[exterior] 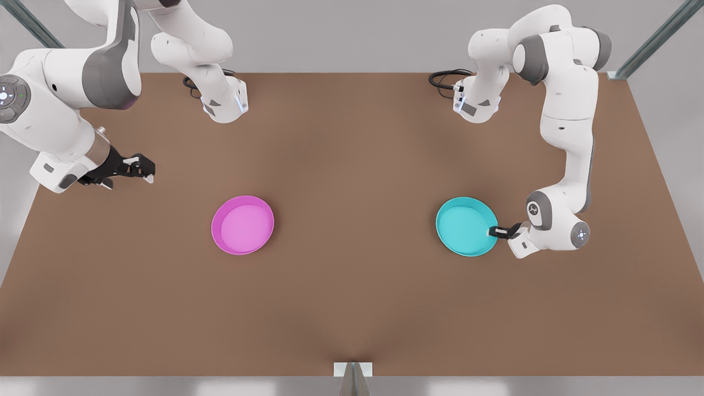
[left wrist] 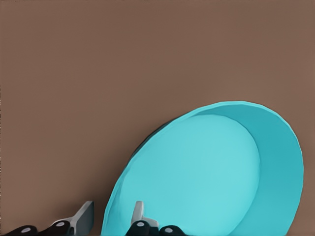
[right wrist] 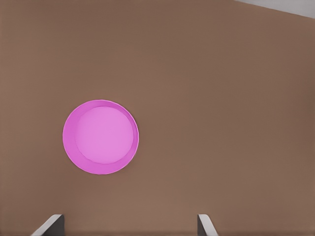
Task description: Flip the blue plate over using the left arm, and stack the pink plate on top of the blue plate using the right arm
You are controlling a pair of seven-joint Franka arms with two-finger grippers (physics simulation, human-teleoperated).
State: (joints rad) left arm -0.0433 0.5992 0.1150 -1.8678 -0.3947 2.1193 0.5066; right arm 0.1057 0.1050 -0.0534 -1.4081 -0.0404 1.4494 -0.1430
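Between left gripper (exterior: 494,231) jaws, blue plate (exterior: 465,225) rim

The left gripper (exterior: 493,231) is straddling the blue plate (exterior: 465,225) rim at three o'clock; the pink plate (exterior: 242,224) is lying apart.

The blue plate (exterior: 465,223) is turquoise-cyan, paler on its flat inside and deeper along the rim. The pink plate (exterior: 242,224) is magenta with a lighter pink inside. The surface (exterior: 352,297) is plain matte brown. Both arms are white with grey panels. The left tool (exterior: 495,231) and the right tool (exterior: 144,168) are black with pale finger pads.
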